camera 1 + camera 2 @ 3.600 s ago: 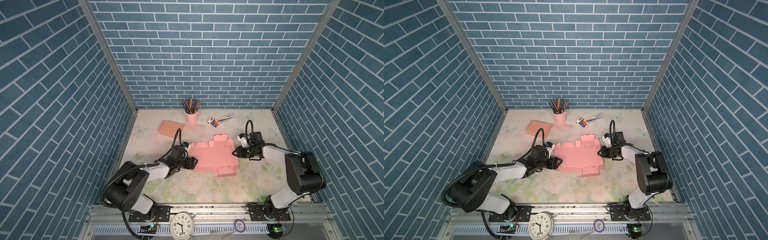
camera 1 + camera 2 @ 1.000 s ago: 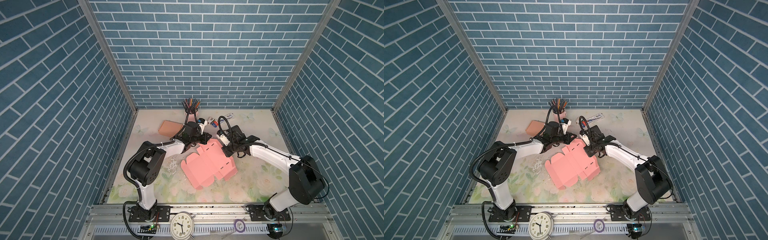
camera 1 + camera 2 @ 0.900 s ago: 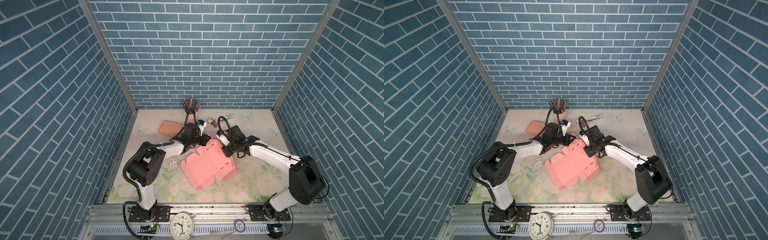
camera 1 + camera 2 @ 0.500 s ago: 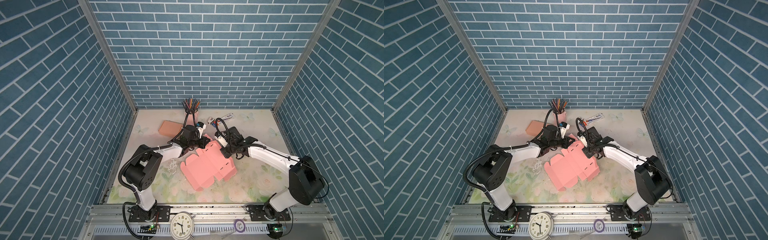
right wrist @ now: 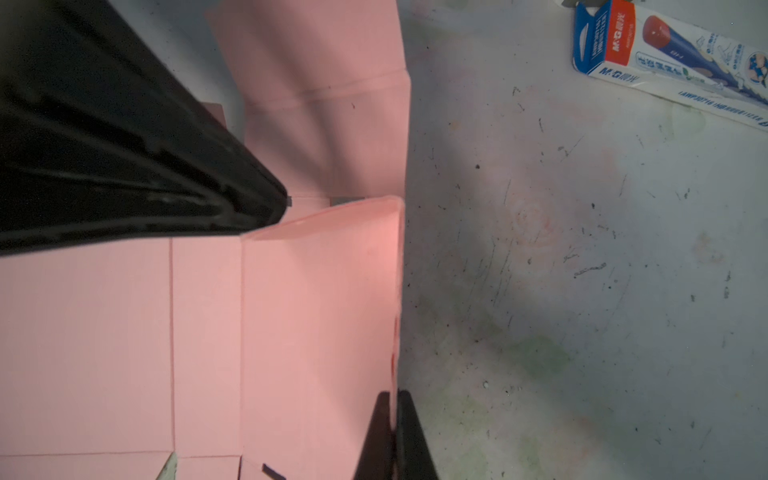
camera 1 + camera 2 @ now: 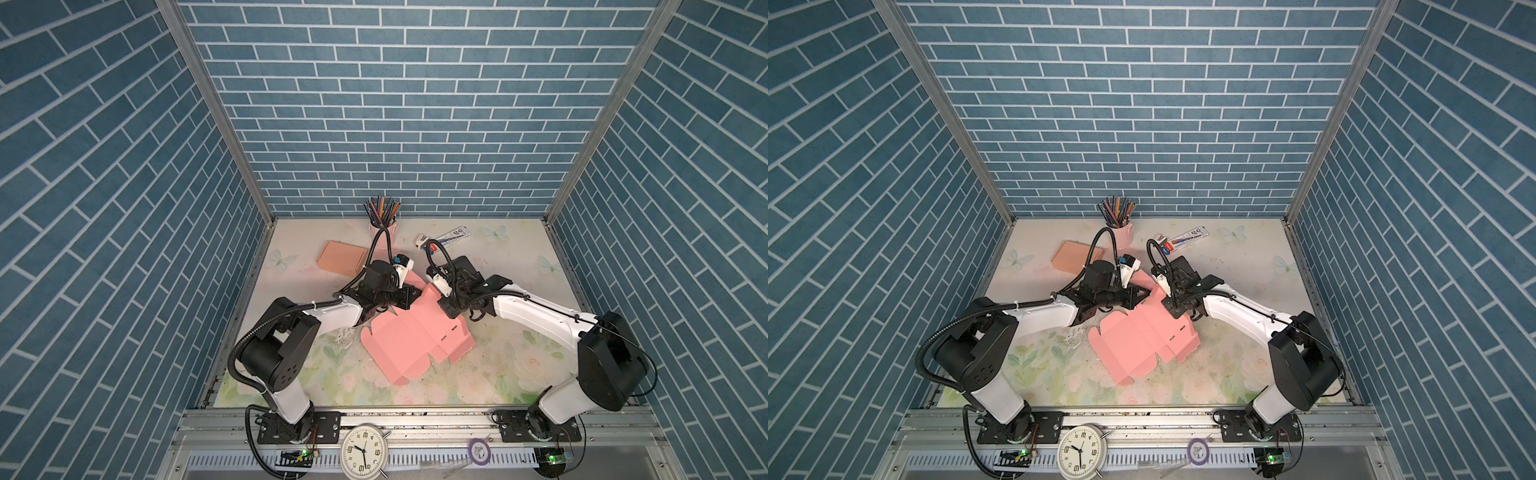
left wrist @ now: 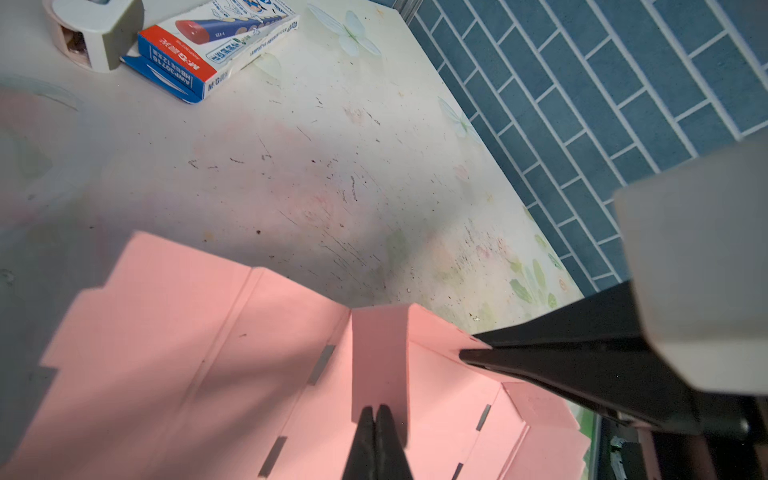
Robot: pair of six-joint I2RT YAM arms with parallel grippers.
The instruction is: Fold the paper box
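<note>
Nearest the camera, a clock (image 6: 364, 453) and a purple tape roll (image 6: 478, 449) sit on the front rail. Beyond them the pink paper box (image 6: 415, 336) lies in the middle of the floral table (image 6: 519, 249). It is an open blank, mostly flat and holding nothing, with its far edge lifted. There the left gripper (image 7: 376, 411) has its jaws pressed together on an upright flap. The right gripper (image 5: 392, 399) is clamped on the raised edge of the neighbouring panel, close beside the left. Farther back a flat tan box (image 6: 341, 263) lies closed. At the rear wall a pink cup (image 6: 384, 226) holds a bunch of coloured pencils (image 6: 382, 206). To the right of the cup lies a pencil carton (image 7: 216, 45), its contents hidden.
</note>
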